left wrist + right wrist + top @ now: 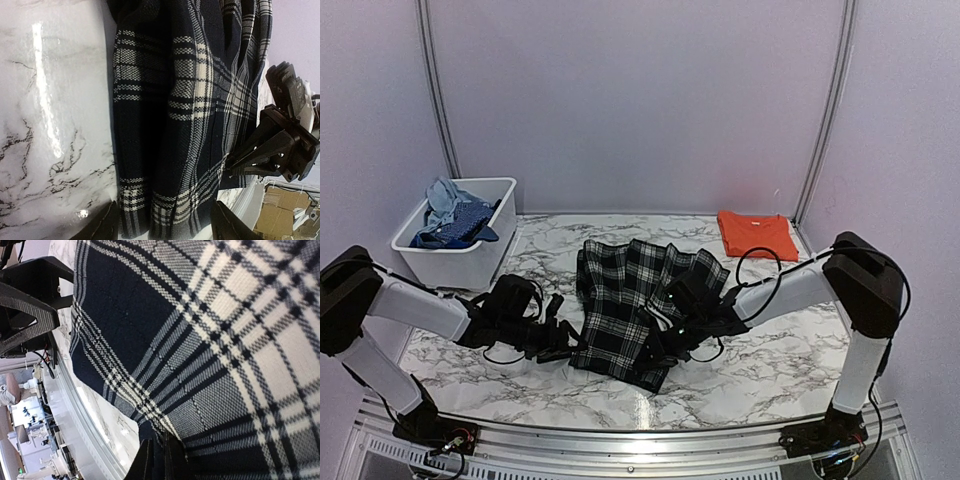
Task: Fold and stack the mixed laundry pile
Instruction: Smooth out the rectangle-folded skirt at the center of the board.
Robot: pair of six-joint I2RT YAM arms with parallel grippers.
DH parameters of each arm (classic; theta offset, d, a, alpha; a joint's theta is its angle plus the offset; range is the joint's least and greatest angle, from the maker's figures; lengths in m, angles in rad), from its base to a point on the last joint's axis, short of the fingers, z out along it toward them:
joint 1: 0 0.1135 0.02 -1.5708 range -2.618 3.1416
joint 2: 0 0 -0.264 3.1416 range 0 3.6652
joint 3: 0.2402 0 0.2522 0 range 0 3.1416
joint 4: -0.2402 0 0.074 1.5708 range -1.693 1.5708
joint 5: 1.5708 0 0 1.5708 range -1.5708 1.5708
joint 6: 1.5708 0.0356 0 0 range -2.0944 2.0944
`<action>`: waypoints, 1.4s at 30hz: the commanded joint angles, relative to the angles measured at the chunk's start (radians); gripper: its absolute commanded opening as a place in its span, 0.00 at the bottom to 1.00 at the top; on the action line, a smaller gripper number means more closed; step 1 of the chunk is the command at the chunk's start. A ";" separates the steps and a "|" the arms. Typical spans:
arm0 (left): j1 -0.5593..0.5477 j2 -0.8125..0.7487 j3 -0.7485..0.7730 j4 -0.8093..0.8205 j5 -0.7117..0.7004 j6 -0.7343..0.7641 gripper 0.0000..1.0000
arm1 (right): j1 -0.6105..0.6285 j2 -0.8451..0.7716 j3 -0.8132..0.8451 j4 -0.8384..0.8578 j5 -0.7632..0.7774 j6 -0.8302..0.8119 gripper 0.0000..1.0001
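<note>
A marbled white desk [770, 370] fills the lower frame, with lilac walls [640, 100] above. The left fingers [102, 225] gape astride the plaid cloth [630, 300]; the right fingers [145, 462] pinch it.

The plaid piece [210, 340] overruns the right wrist view's top, right and bottom edges (whole outline unseen), and the bin's [450, 265] upper-left contents blur together.

Black-and-white plaid piece [620, 300] — orange T-shirt [757, 233].
</note>
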 commanded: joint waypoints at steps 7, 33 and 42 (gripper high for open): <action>-0.013 -0.067 -0.005 0.025 0.004 0.038 0.48 | 0.006 0.076 -0.053 0.137 -0.010 0.016 0.10; -0.093 0.032 0.148 -0.255 -0.138 0.160 0.40 | 0.006 0.061 0.013 0.045 -0.005 -0.052 0.13; -0.098 -0.005 0.181 -0.284 -0.147 0.178 0.31 | 0.006 0.048 0.032 -0.018 0.008 -0.072 0.16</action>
